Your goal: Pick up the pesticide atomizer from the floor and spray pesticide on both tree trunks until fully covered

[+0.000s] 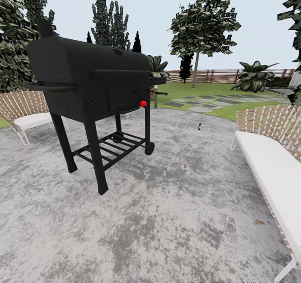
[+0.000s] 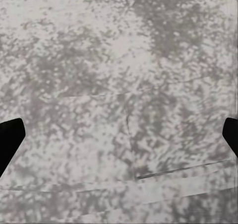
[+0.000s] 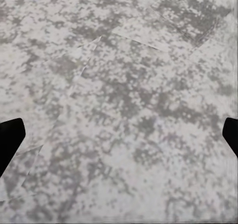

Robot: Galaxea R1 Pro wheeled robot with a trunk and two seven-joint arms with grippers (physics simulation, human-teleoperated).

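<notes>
A small dark bottle, the pesticide atomizer (image 1: pixel 200 126), stands on the grey stone paving to the right of the grill and far ahead of me; it is too small to make out in detail. Beyond the paving lies the garden lawn (image 1: pixel 188 89). One tree (image 1: pixel 204 23) rises there with a high leafy crown and a thin bare trunk (image 1: pixel 195 70). My left gripper (image 2: pixel 119 137) hangs open over bare paving, its dark fingertips (image 2: pixel 10 139) at the frame edges. My right gripper (image 3: pixel 119 137) is likewise open over paving, holding nothing.
A big black barrel grill (image 1: pixel 90 80) on legs and wheels stands ahead at the left. A woven bench with a white cushion (image 1: pixel 271 165) runs along the right, and another seat (image 1: pixel 27 115) is at far left. A slatted wooden fence (image 1: pixel 221 75) closes the lawn.
</notes>
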